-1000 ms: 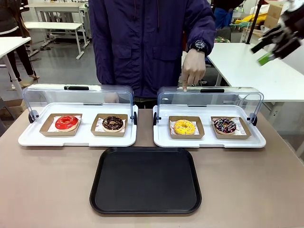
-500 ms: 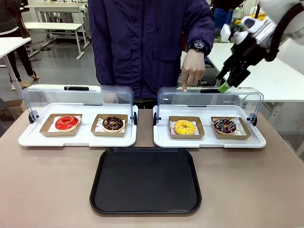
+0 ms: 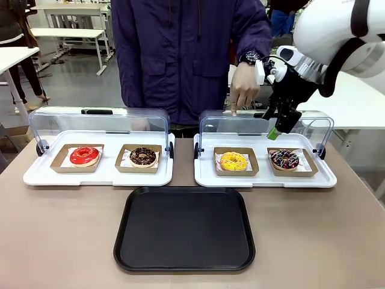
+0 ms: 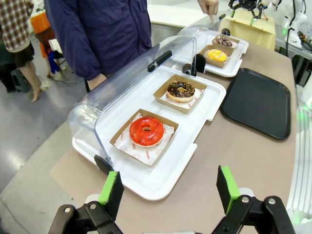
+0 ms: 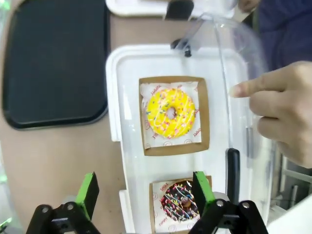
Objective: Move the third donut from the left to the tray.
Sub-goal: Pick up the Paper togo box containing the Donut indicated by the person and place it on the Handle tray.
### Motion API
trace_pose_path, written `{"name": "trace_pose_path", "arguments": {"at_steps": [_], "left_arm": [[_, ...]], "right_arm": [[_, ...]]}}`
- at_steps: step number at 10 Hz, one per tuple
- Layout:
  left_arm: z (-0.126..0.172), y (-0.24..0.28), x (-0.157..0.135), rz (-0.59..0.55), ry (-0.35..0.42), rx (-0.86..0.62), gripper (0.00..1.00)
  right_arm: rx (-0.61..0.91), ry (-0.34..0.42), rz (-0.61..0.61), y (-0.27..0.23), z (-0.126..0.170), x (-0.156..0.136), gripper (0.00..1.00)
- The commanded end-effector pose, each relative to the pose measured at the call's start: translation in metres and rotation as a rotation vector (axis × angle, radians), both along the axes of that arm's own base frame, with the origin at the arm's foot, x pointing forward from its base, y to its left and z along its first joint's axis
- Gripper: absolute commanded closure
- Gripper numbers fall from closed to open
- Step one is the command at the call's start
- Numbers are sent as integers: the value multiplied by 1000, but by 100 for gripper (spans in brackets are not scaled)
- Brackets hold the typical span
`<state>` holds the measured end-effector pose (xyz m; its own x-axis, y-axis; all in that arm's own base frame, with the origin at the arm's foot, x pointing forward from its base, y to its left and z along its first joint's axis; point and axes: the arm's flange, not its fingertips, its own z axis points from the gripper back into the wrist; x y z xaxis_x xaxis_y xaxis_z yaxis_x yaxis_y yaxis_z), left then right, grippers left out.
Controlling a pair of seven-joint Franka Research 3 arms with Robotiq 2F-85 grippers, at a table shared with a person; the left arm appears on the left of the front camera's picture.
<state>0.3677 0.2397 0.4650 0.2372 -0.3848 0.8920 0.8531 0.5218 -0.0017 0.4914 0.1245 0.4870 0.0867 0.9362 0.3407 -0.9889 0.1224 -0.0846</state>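
Yellow donut (image 3: 233, 161) in holder (image 3: 253, 164), R gripper (image 3: 278, 129) hovers nearby w/ jaws spread

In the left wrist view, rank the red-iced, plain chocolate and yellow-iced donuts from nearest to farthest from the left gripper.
1. Red-iced ring donut, just ahead of the left gripper.
2. Chocolate-iced ring donut, behind it, mid-picture.
3. Yellow-iced sprinkled ring donut, farthest back, upper right.

Red donut (image 3: 84, 155), chocolate donut (image 3: 142, 156) — same white tray (image 3: 108, 176).
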Motion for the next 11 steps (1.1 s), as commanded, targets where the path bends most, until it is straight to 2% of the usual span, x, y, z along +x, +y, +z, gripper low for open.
{"name": "trace_pose_path", "arguments": {"at_steps": [1, 3, 5, 7, 11], "left_arm": [[1, 0, -2, -12, -3, 5, 0], [1, 0, -2, -12, -3, 5, 0], [1, 0, -2, -12, -3, 5, 0], [1, 0, -2, -12, -3, 5, 0], [1, 0, -2, -12, -3, 5, 0]], "right_arm": [[29, 24, -9, -6, 4, 8, 0], [4, 5, -5, -3, 0, 2, 0], [-97, -71, -64, 26, -25, -14, 0], [-143, -98, -99, 37, -46, -22, 0], [-213, -170, -85, 46, -84, -28, 0]]}}
